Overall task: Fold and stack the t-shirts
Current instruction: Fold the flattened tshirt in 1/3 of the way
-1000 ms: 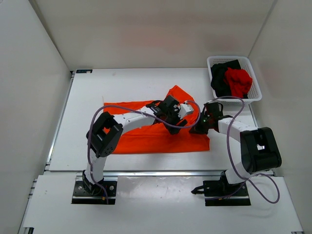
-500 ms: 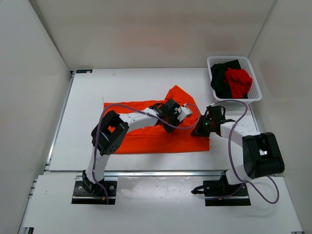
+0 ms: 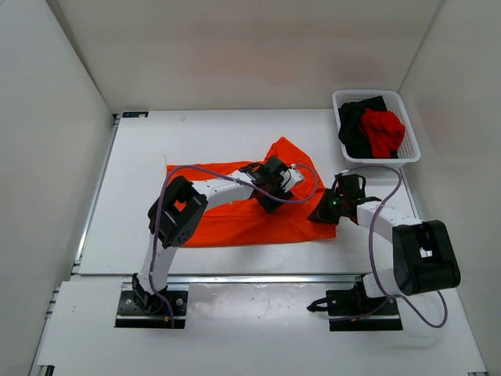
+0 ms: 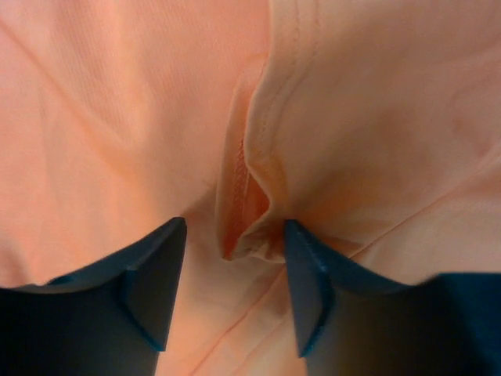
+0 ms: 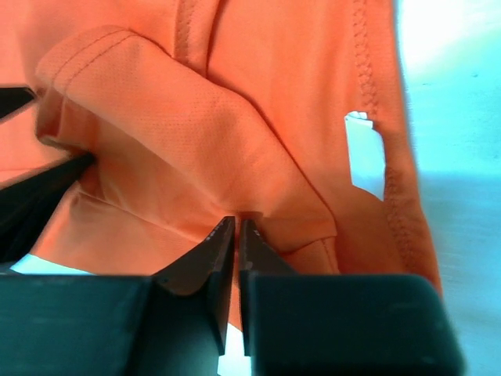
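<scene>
The orange t-shirt (image 3: 227,219) lies spread across the middle of the table, with one corner peaked toward the back. My left gripper (image 3: 272,190) is open over its upper middle. In the left wrist view a raised fold of the cloth (image 4: 250,211) stands just beyond the left gripper (image 4: 235,258), against the right fingertip. My right gripper (image 3: 323,210) sits at the shirt's right edge. In the right wrist view the right gripper (image 5: 236,227) is shut on a fold of the orange t-shirt (image 5: 258,141). The black t-shirt (image 3: 356,129) and the red t-shirt (image 3: 383,129) lie bunched in the basket.
A white mesh basket (image 3: 368,94) stands at the back right corner of the white table (image 3: 196,137). White walls enclose the left, back and right sides. The left arm's cable loops above the shirt's right edge.
My left gripper has drawn back a little to the left over the shirt. My right gripper has shifted slightly right and toward the near edge, still on the cloth.
</scene>
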